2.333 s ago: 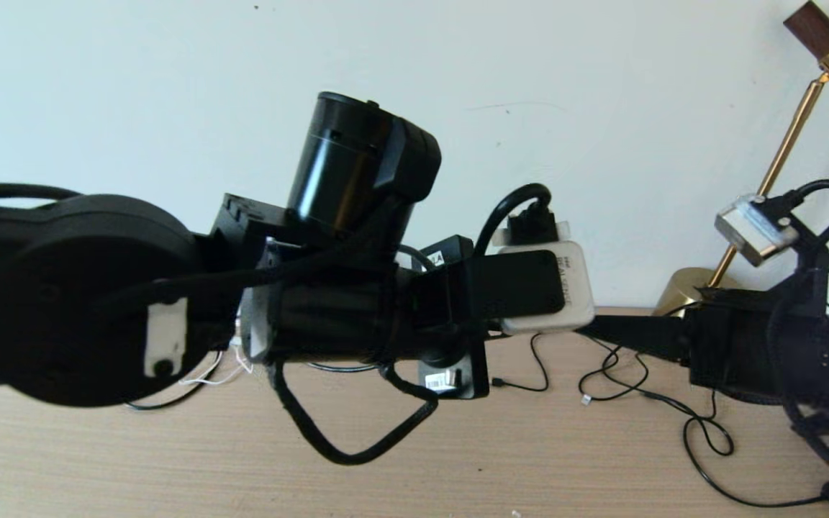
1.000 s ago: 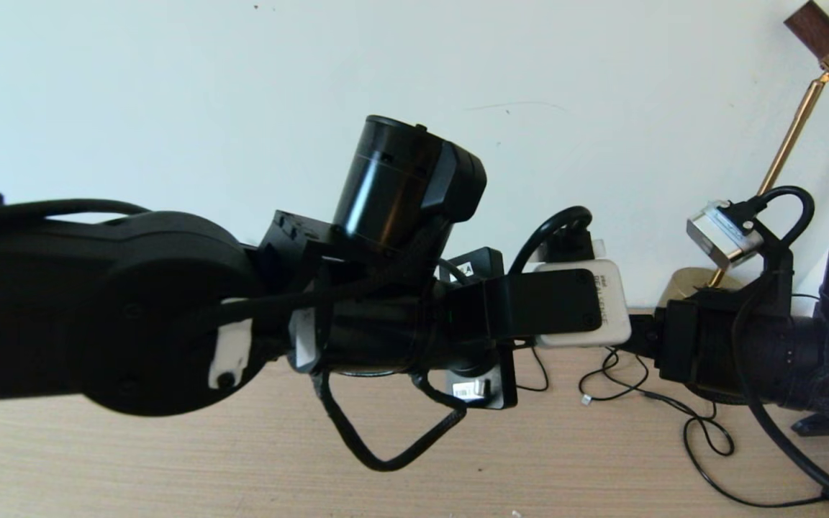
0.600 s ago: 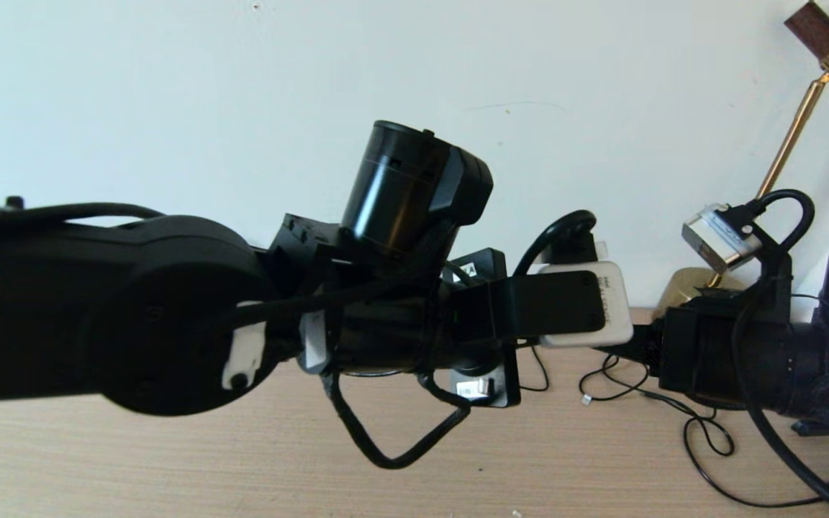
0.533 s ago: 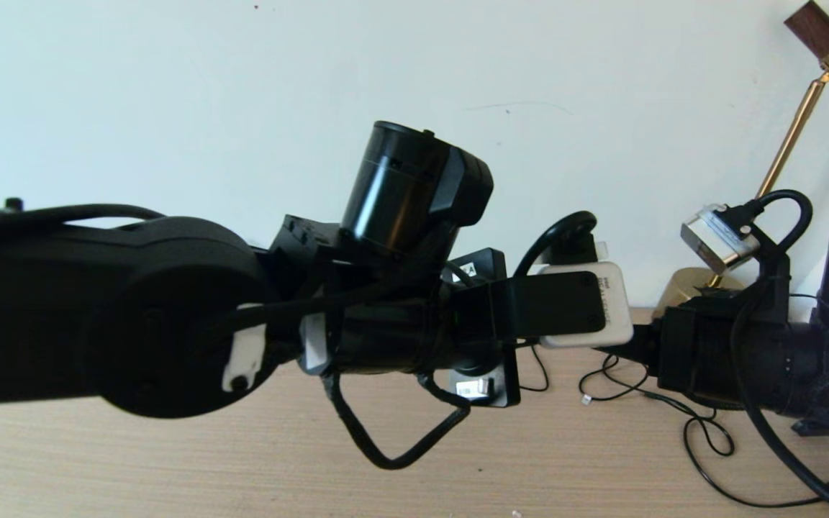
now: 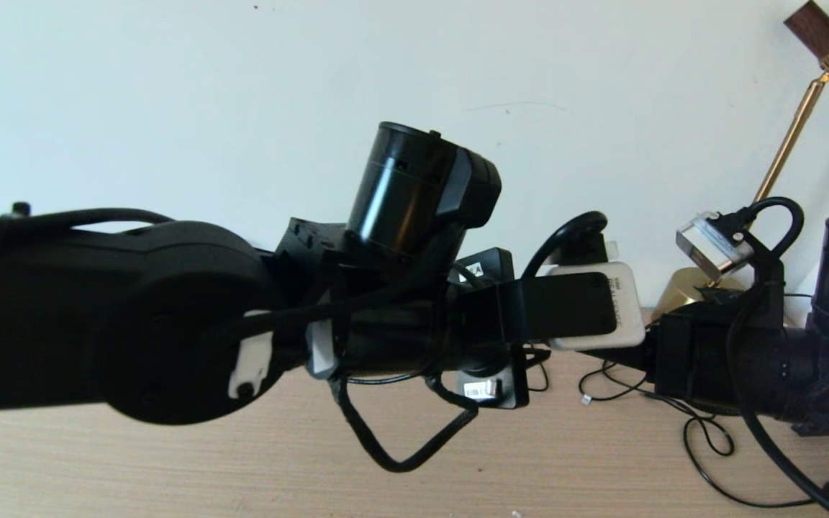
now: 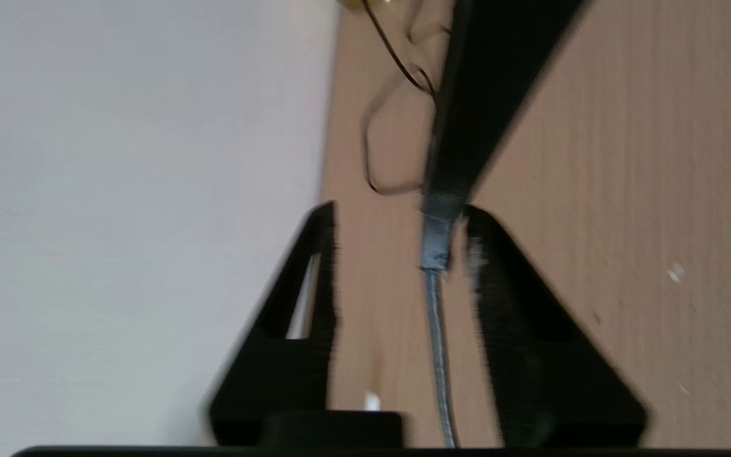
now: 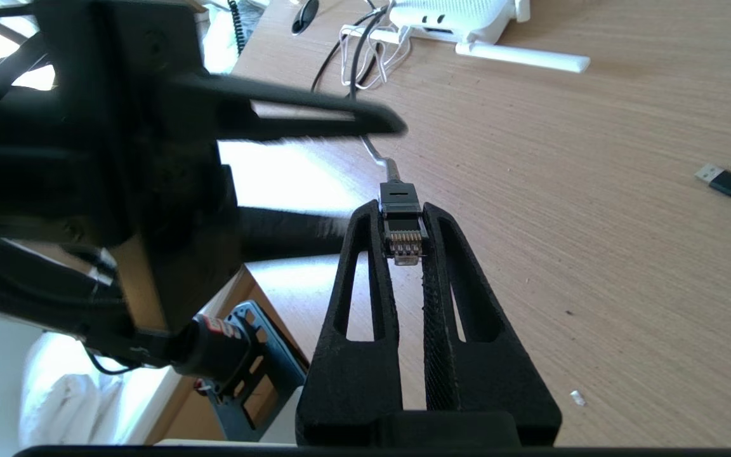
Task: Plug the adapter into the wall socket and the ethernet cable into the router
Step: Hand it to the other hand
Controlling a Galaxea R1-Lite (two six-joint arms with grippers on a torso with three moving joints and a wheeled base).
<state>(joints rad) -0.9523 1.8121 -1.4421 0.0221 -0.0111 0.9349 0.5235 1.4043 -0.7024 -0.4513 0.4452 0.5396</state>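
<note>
In the right wrist view my right gripper (image 7: 401, 212) is shut on the ethernet cable (image 7: 401, 238), clamping its clear clip connector above the desk, tip pointing back along the fingers. The black cable (image 6: 436, 330) runs off between the fingers (image 6: 324, 254) of my left gripper (image 6: 397, 212), which is open around it with a wide gap. Both arms meet in mid-air over the desk's back edge. The router (image 7: 454, 19) lies flat farther along the desk, one white antenna (image 7: 524, 58) stretched out. The adapter and the wall socket are out of view.
A brass lamp (image 5: 781, 165) stands at the back right by the white wall (image 5: 242, 86). Thin black cords (image 5: 702, 432) loop over the wooden desk (image 5: 170, 467) under the right arm. A loose USB plug (image 7: 717, 179) lies on the desk. White cords (image 7: 365, 60) coil by the router.
The left arm has shifted right and slightly down. The right arm has moved left toward it, so the two grippers now meet.
</note>
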